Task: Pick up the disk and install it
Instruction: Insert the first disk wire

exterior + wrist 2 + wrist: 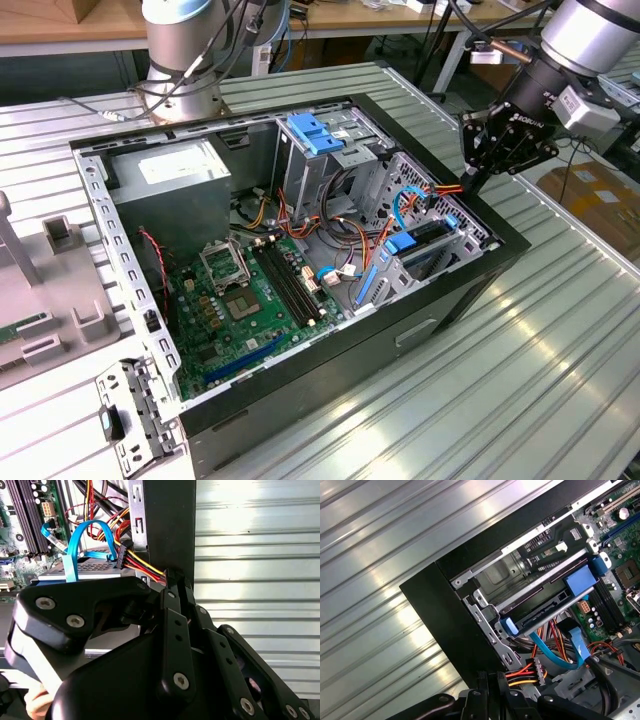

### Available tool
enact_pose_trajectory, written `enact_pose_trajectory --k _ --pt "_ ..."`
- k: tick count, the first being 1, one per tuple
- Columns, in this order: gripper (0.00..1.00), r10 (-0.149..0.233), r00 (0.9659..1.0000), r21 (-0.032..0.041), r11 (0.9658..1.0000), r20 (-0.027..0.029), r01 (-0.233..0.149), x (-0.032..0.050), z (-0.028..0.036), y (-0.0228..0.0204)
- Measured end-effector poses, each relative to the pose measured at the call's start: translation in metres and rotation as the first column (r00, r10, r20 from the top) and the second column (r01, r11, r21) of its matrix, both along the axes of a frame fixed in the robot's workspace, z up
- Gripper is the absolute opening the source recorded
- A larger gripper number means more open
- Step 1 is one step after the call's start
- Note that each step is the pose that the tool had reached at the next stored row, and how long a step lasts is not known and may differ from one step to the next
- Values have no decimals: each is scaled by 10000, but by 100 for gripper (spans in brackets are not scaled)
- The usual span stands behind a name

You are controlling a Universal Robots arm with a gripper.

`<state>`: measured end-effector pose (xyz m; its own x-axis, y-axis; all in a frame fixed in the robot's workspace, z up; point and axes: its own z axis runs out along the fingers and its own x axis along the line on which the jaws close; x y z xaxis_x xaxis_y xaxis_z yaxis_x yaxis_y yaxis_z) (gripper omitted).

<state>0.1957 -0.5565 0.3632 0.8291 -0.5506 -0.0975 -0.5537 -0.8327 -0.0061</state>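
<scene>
Flat blue-railed disk [555,611], ribbed metal table [560,340]

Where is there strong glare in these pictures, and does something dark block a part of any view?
In the exterior view, glare streaks the ribbed metal table. In the first wrist view, bright bands cross it too. In the second wrist view, the black tool blocks the lower half; the disk behind it is partly hidden.

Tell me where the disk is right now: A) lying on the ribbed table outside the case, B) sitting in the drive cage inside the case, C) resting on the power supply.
B: the disk, with its blue rails, sits in the drive cage inside the case, cables running to it.
</scene>
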Motion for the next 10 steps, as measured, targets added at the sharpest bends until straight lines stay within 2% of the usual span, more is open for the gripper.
enact_pose_trajectory --k 2,7,10 --pt "18 0 10000 1 10000 0 0 0 1 4" --pt "18 -1 10000 21 10000 0 1 -1 11 49" --pt "18 0 10000 43 10000 0 0 0 19 54"
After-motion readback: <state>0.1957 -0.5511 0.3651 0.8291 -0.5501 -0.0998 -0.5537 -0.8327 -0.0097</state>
